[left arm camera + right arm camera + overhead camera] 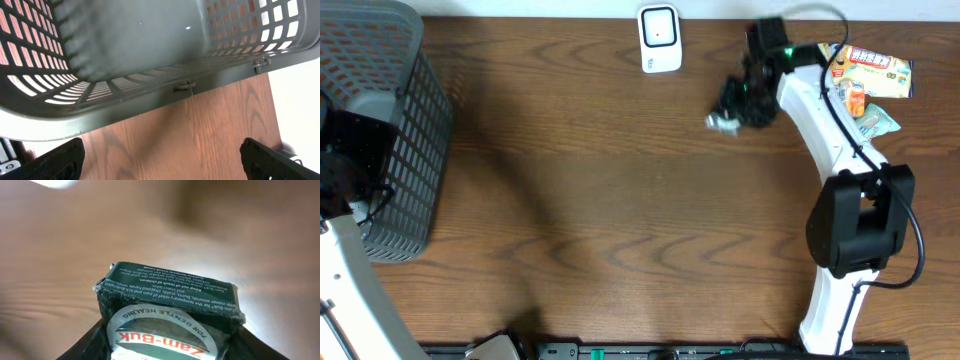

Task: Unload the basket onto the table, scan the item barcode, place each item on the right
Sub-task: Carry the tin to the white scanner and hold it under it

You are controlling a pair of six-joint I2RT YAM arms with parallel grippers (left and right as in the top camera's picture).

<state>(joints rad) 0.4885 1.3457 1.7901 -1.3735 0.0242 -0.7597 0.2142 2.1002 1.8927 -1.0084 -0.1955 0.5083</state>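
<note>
We find the right gripper [732, 112] clenched on the Zam-Buk box [167, 300]. In the right wrist view its dark fingers [85, 345] flank the box on both sides, with the carton filling the space between them. The box is dark green, with a silver round emblem on one face and a panel of small print turned to the camera (the print reads upside down there). From overhead, the box is held over the far side of the table [620, 200], to the right of the white scanner [659, 38] and apart from it, with a pile of packets [872, 72] further right. The box is lifted clear of the wood.

The left gripper [162, 162] stands released, its fingertips [55, 160] spread wide with nothing between them. It hangs at the rim of the grey mesh basket [150, 95] at the table's left edge.
</note>
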